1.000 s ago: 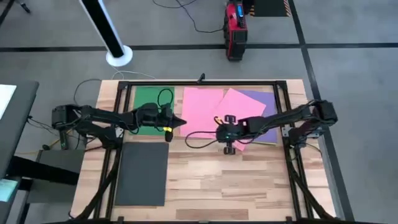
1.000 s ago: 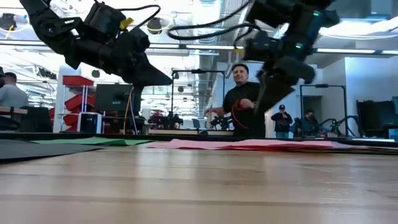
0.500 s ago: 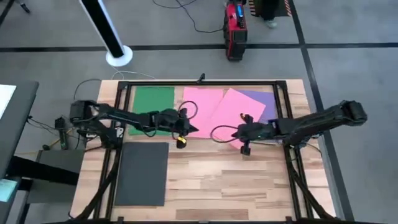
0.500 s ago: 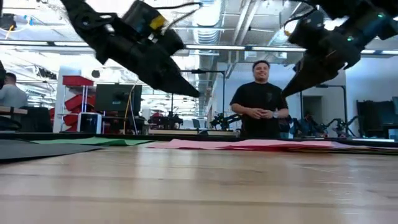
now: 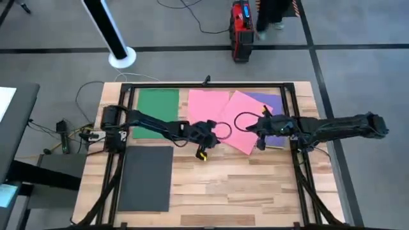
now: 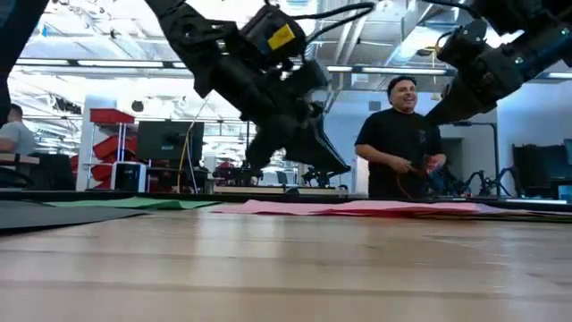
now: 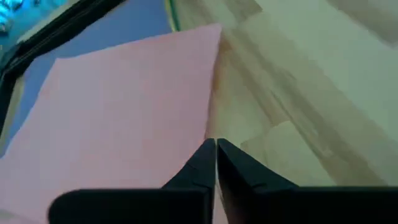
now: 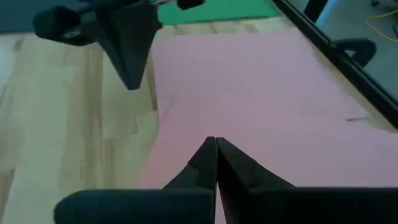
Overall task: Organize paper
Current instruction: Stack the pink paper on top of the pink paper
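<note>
Your left arm is reaching farther toward the table's middle than a second ago: the left gripper (image 5: 216, 133) is now hanging over the front edge of the straight pink sheet (image 5: 206, 108), and the right gripper (image 5: 249, 127) is pulling back to sit over the tilted pink sheet (image 5: 246, 118). Your left jaws are pressed together, tips meeting just above where pink paper ends and bare table (image 5: 230, 179) begins. Your right jaws are also closed tight, holding nothing, pointing at the left gripper just across from them. The tilted pink sheet is overlapping the straight one and covering part of the purple sheet (image 5: 273, 102). The green sheet (image 5: 155, 105) is lying at the far left, the dark grey sheet (image 5: 146, 179) near the front left. A person (image 6: 402, 134) is standing beyond the table.
</note>
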Motion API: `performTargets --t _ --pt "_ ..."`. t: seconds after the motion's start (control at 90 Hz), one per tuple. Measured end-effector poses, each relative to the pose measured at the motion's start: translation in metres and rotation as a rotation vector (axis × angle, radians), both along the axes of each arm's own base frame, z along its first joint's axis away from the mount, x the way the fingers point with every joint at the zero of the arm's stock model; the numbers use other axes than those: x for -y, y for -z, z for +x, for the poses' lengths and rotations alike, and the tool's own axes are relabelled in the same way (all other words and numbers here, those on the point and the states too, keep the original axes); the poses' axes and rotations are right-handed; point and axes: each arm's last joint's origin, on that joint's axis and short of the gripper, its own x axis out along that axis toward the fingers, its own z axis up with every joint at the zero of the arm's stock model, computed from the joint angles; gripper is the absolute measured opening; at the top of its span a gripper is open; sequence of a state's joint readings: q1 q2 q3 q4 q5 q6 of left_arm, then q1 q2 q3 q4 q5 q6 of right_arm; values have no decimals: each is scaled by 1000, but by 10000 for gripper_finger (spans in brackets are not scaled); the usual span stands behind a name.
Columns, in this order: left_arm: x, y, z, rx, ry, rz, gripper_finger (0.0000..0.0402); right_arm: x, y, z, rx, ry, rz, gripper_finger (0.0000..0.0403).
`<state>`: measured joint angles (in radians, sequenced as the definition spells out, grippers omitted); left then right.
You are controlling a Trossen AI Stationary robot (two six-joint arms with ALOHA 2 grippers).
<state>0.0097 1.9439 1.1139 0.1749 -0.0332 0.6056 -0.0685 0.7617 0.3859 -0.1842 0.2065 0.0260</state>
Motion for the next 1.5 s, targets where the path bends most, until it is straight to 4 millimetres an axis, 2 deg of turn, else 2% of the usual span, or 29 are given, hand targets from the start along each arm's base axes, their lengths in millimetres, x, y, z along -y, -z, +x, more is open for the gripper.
performTargets --t 0.111,0.344,0.6,0.811,1.178,1.5 --pt "6 9 10 -12 7 68 55 0 2 0 -19 -5 -8 0" --pt "11 20 33 -1 -7 86 118 0 4 -2 -48 -4 -7 0" --pt "12 33 56 6 -96 116 151 0 4 -2 -54 -3 -7 0" --pt "10 33 62 11 -147 119 146 0 4 -2 -55 -4 -12 0" --pt "9 35 60 -23 -119 84 95 0 4 -2 -52 -10 -20 0" --pt "7 40 61 -29 -118 67 88 0 3 -2 -49 -10 -21 0"
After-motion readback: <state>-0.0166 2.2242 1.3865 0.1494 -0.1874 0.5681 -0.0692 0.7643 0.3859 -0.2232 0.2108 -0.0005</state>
